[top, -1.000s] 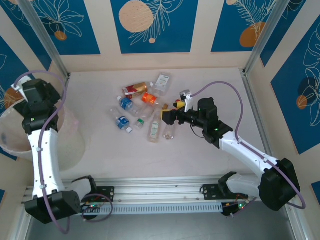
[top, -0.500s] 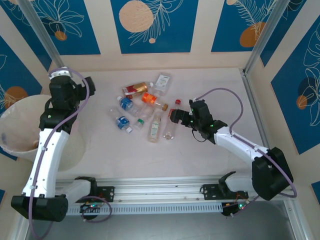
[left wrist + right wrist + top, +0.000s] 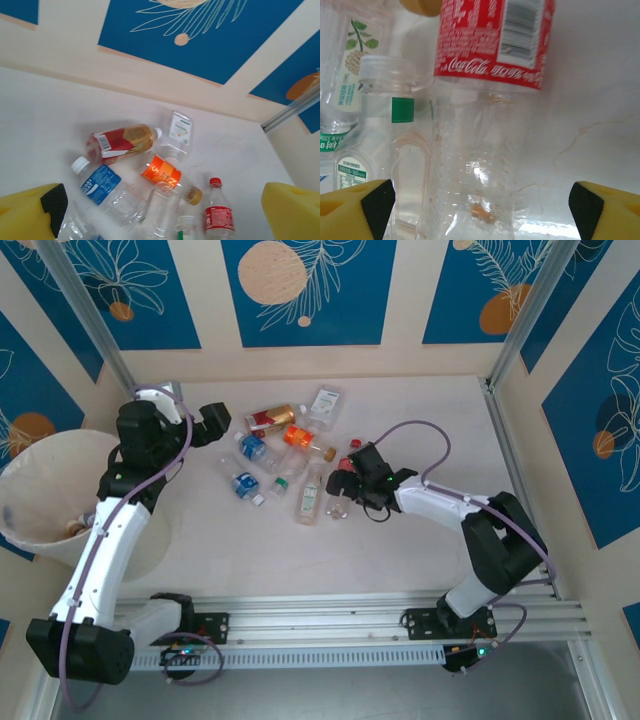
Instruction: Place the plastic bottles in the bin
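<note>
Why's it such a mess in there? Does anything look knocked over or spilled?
The plastic bottles lie scattered on their sides mid-table, some touching, not in the bin at the left. That seems the job's clutter, not an accident: I see no spilled liquid on the table.

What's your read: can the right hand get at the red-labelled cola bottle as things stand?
Probably yes. The right hand is open and straddles the cola bottle, with nothing lying over it. A clear bottle with a green tag lies close alongside and could crowd the grip.
</note>
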